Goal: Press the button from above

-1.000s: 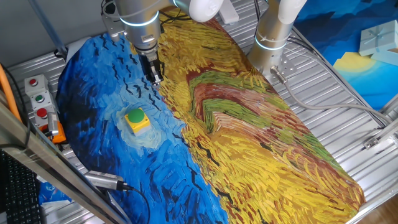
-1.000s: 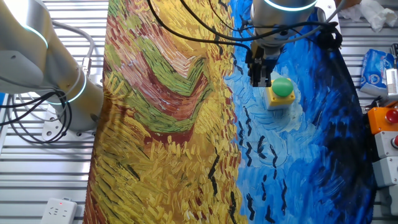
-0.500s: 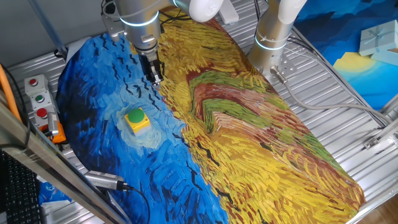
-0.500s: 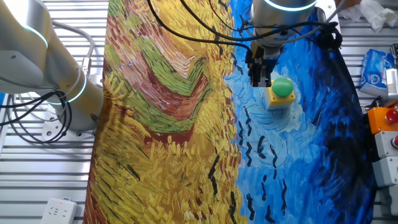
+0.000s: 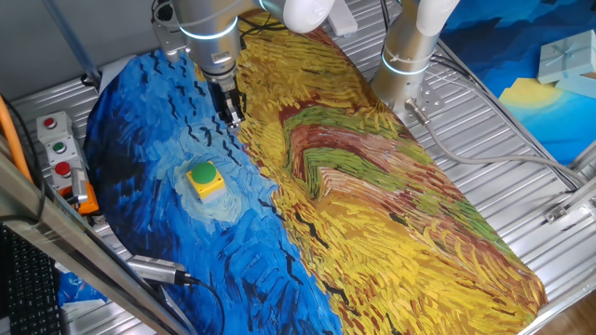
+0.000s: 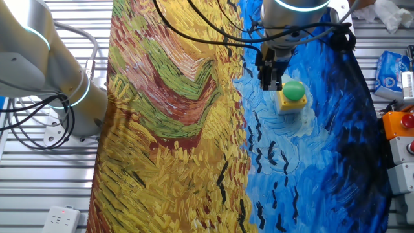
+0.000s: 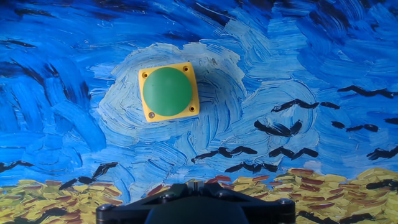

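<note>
A painted cloth (image 5: 354, 186) of swirling blue sky, black birds and yellow-brown wheat field covered the ribbed metal table (image 5: 503, 121), with a grey control box (image 5: 56, 149) carrying small red and green buttons at the table's edge and a blue packet (image 6: 390, 72) whose lettering was too small to read. The button (image 5: 205, 178), a green dome on a yellow square base, sat on the blue part of the cloth. The gripper (image 5: 230, 113) hung above the cloth near the button without touching it, and its fingers were closed.
</note>
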